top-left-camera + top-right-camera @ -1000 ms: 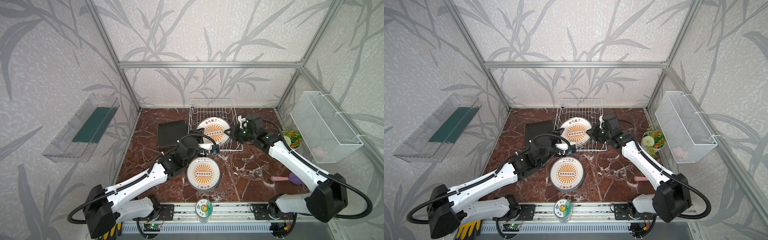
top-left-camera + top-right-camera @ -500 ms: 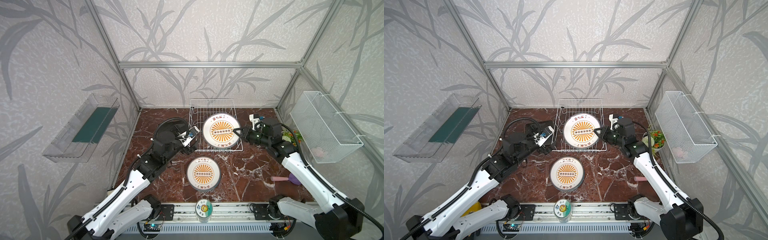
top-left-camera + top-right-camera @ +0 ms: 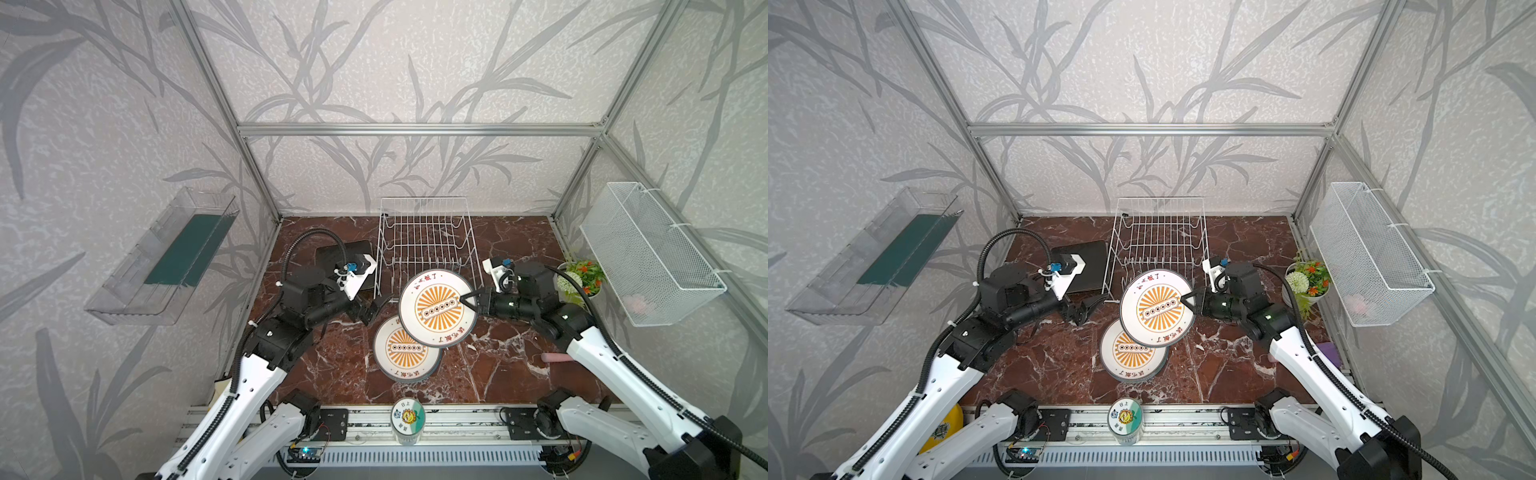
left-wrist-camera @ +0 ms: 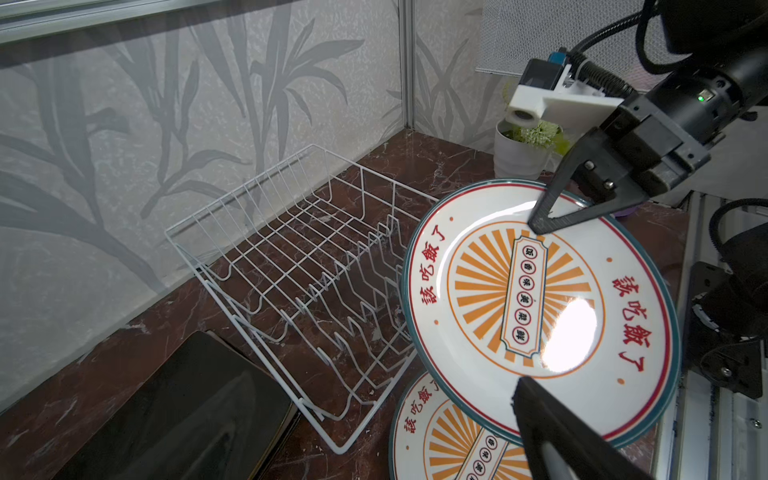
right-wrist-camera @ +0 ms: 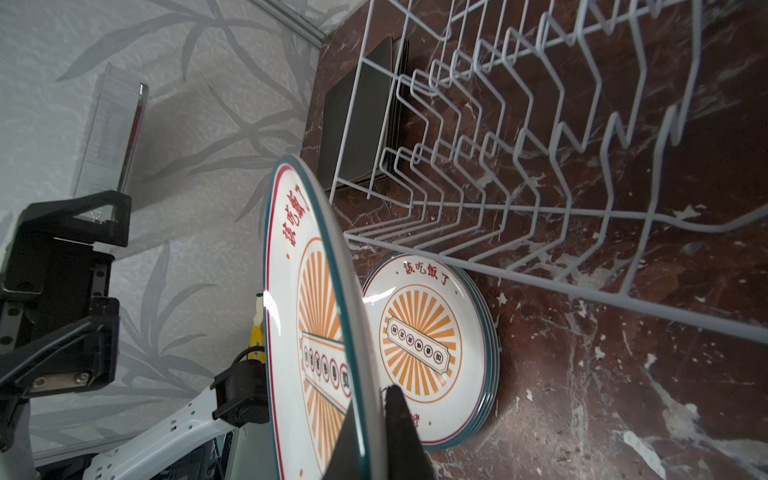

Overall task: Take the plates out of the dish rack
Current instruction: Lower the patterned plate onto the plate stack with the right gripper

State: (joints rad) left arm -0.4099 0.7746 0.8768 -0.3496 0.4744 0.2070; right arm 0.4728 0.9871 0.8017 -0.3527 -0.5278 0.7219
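My right gripper (image 3: 467, 300) (image 3: 1187, 301) is shut on the right rim of a round white sunburst plate (image 3: 436, 307) (image 3: 1156, 307) (image 4: 540, 307). This plate hangs tilted just in front of the dish rack (image 3: 428, 241) (image 3: 1158, 237), which holds nothing. It partly overlaps a stack of like plates (image 3: 405, 353) (image 5: 428, 345) lying flat on the table. In the right wrist view the held plate (image 5: 307, 311) shows edge-on between the two fingers. My left gripper (image 3: 376, 309) (image 3: 1088, 307) stands open just left of it, touching nothing. Black square plates (image 3: 332, 253) (image 4: 187, 415) lie stacked left of the rack.
A flower pot (image 3: 579, 276) stands right of the rack, behind my right arm. A white mesh basket (image 3: 648, 249) hangs on the right wall and a clear tray (image 3: 166, 253) on the left wall. A sunflower-labelled jar (image 3: 407, 417) sits at the front rail.
My right gripper has lifted the sunburst plate out of the rack and brought it forward over the stack. My open left gripper drew back left and up from the plate at the rack, and is now beside the held plate.
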